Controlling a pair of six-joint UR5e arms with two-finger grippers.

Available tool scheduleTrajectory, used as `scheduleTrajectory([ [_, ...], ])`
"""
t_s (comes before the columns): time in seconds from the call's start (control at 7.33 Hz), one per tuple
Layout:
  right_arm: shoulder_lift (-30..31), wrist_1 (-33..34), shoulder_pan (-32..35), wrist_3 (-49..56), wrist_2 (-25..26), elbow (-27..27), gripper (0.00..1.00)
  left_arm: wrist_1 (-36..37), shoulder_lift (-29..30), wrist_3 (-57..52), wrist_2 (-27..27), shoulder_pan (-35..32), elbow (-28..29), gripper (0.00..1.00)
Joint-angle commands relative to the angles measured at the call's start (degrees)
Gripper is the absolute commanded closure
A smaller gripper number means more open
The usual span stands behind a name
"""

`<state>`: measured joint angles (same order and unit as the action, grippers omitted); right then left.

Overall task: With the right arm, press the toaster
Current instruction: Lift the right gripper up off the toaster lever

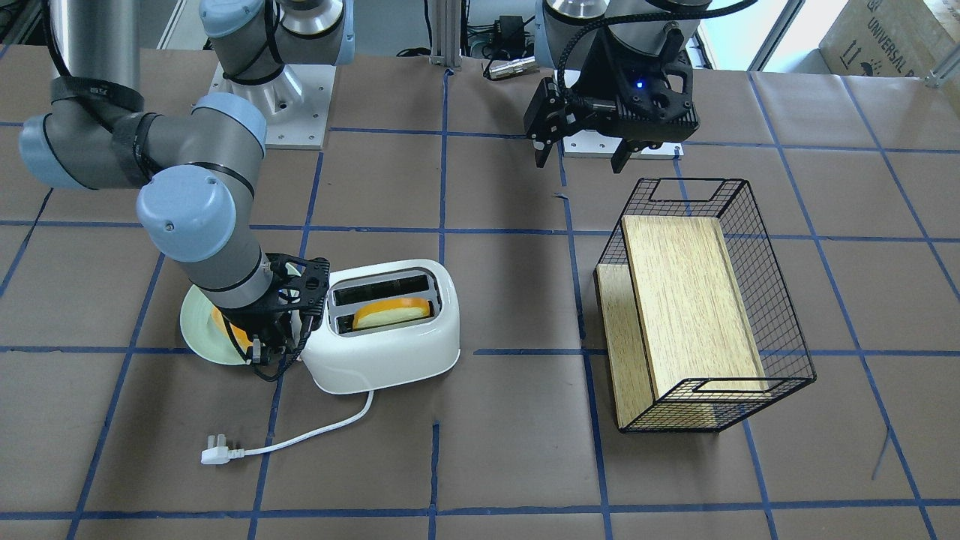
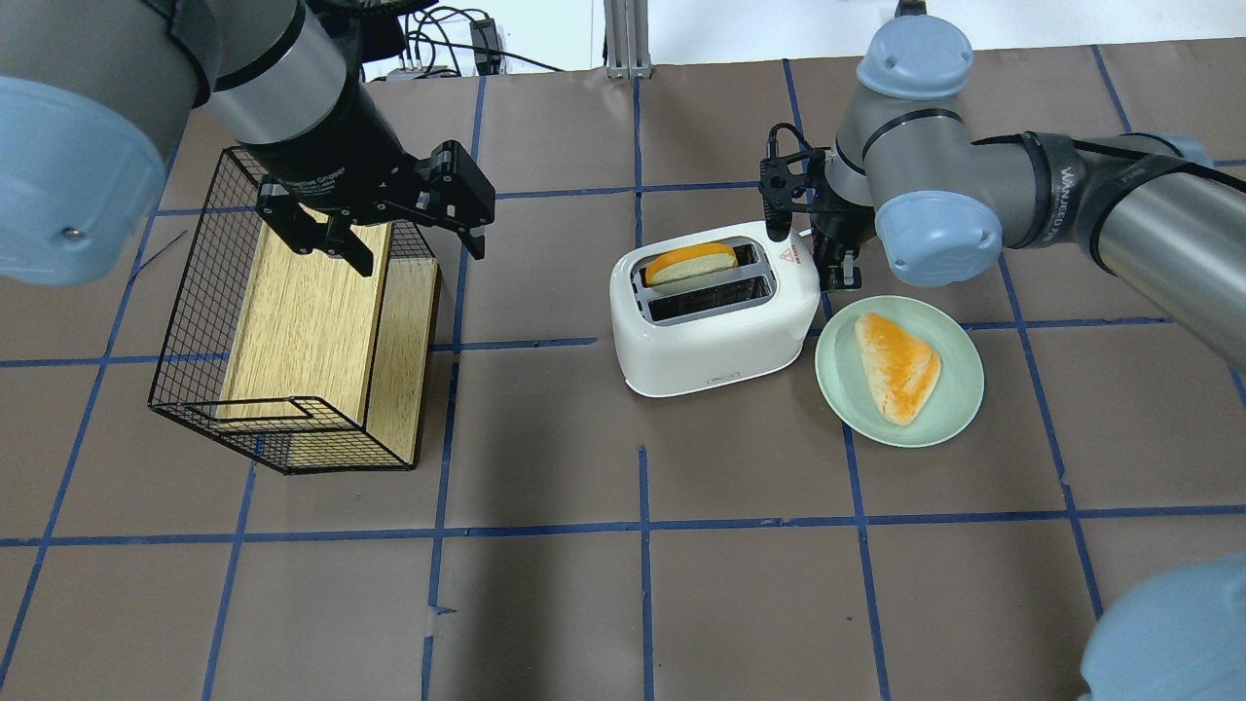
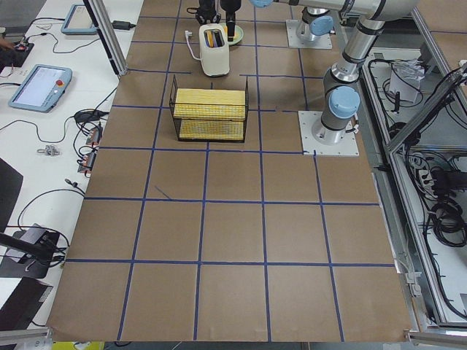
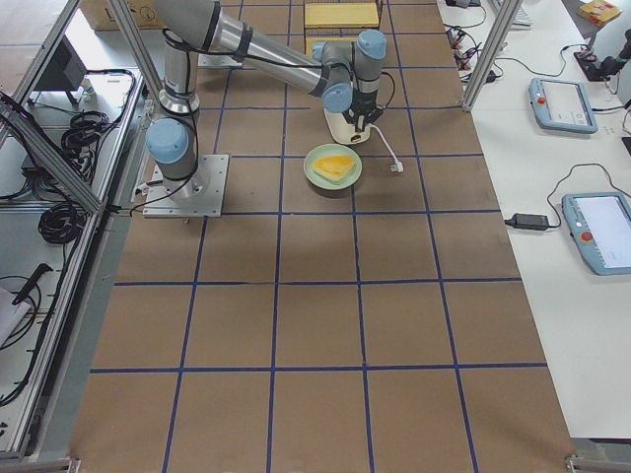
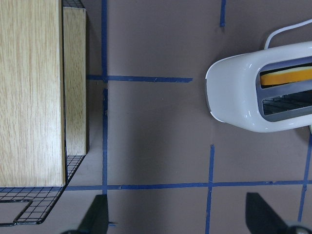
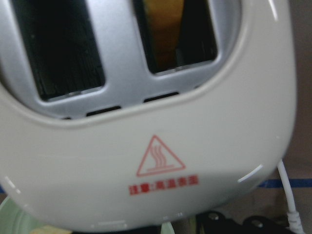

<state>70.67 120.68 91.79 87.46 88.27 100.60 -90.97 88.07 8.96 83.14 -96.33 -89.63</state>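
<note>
The white two-slot toaster (image 2: 715, 326) stands mid-table, with a slice of orange-crusted bread (image 2: 691, 263) in its far slot. It also shows in the front view (image 1: 390, 345) and fills the right wrist view (image 6: 156, 146), where its red triangle mark is visible. My right gripper (image 2: 835, 273) points down at the toaster's right end, right against it, between the toaster and the plate. Its fingers look shut and hold nothing. In the front view my right gripper (image 1: 271, 358) is at the toaster's left end. My left gripper (image 2: 409, 243) hangs open and empty above the basket.
A pale green plate (image 2: 959, 394) with a bread slice (image 2: 897, 365) lies right of the toaster. A black wire basket (image 2: 195, 292) standing upright holds wooden boards (image 2: 302, 312) at the left. The toaster's white cord and plug (image 1: 217, 454) trail on the table.
</note>
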Motion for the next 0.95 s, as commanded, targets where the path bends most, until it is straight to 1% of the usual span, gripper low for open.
scheduleTrajectory([
  [0.0,-0.1,0.0,0.0,-0.4,0.1,-0.1,0.69,0.0,0.0,0.0,0.0,0.0,0.0,0.00],
  [0.27,0.7,-0.1,0.0,-0.9,0.1,-0.9,0.66,0.0,0.0,0.0,0.0,0.0,0.0,0.00],
  [0.41,2.1,-1.0,-0.4,-0.9,0.1,-1.6,0.57,0.0,0.0,0.0,0.0,0.0,0.0,0.00],
  [0.55,4.5,-5.1,0.0,-1.0,0.1,-2.9,0.57,0.0,0.0,0.0,0.0,0.0,0.0,0.00],
  [0.68,6.2,-10.8,0.0,-1.2,0.2,-6.0,0.57,0.0,0.0,0.0,0.0,0.0,0.0,0.00],
  [0.82,7.7,-18.3,0.0,-1.6,0.3,-10.2,0.57,0.0,0.0,0.0,0.0,0.0,0.0,0.00],
])
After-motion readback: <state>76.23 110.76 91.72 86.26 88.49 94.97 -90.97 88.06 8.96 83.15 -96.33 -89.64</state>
